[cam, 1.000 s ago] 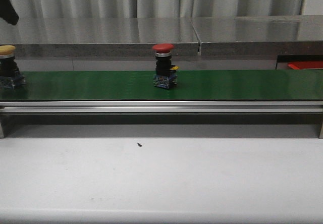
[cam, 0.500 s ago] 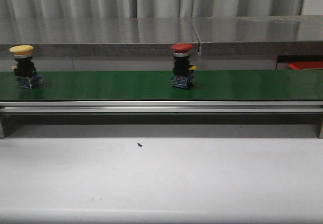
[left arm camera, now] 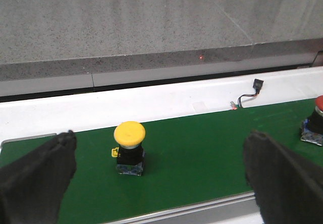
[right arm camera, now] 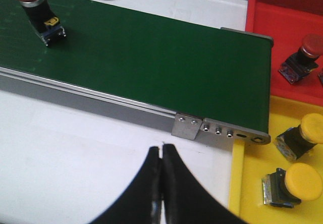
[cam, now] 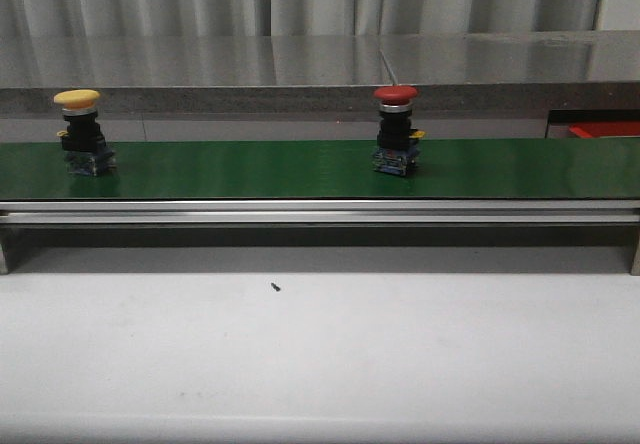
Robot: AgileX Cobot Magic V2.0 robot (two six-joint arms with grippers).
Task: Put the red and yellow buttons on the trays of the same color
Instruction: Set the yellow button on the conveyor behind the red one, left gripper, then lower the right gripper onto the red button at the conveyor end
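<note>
A matt green conveyor belt (cam: 250,169) runs on a brushed-metal frame (cam: 320,211) above a smooth, dull white tabletop (cam: 320,354). Glossy plastic caps top the yellow button (cam: 77,98) and red button (cam: 395,93). The red tray (right arm camera: 292,27) and yellow tray (right arm camera: 252,183) look like smooth plastic.

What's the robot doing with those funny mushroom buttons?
Right now it isn't holding anything. A yellow button and a red button stand upright on the green conveyor belt. The left gripper is open, with the yellow button in front of it. The right gripper is shut, near the belt's end. There, a red tray holds a red button and a yellow tray holds two yellow ones.
</note>
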